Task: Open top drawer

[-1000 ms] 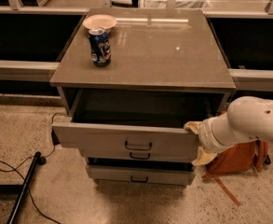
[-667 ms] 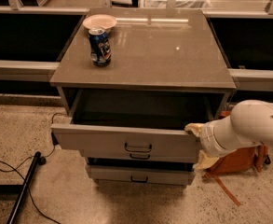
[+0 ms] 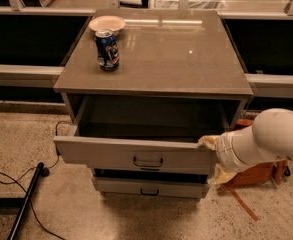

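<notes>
The top drawer stands well out of its cabinet, its grey box open to view and dark towards the back. My gripper sits at the right end of the top drawer's front, against the upper corner, not at the loop handle in the middle of that front. I judge that I am there because the corner gives me an edge to draw on from the side. The pull looks nearly finished.

Above the top drawer the worktop carries a blue can, upright, towards its back left, with a pale bowl just behind it. Both stand well away from my reach, so they should not be disturbed.

My gripper is partly open. My own white arm hides the top drawer's right side wall. Below the top drawer a lower drawer shows only as a narrow strip. To the right of the top drawer an orange backpack on the floor is partly behind my arm.
</notes>
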